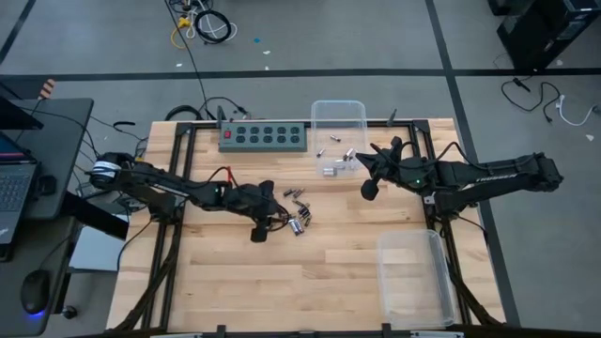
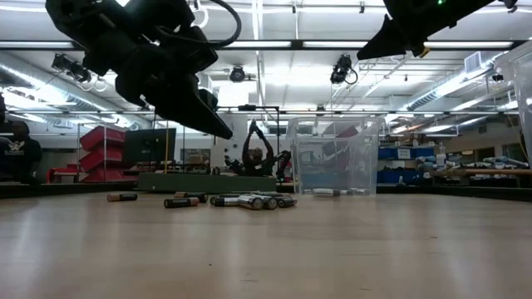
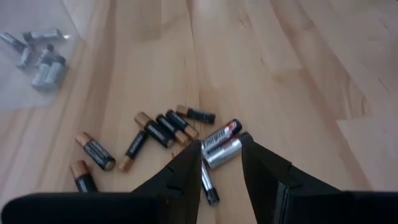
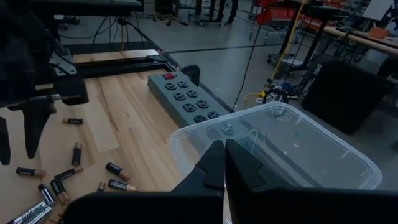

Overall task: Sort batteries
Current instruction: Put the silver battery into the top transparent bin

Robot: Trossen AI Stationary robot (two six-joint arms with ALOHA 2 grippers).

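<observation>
From above, the batteries (image 1: pixel 300 218) are specks too small to tell brand or polarity (the left wrist view cuts off a silvery cluster (image 3: pixel 38 57)), and the far clear bin (image 1: pixel 339 117) blurs its contents.

Batteries (image 3: pixel 158 127): black bodies with copper ends; two silver cells carry red markings. Power strip (image 1: pixel 265 137): green with dark sockets, red switch. Table (image 1: pixel 310 272): pale wood planks.
</observation>
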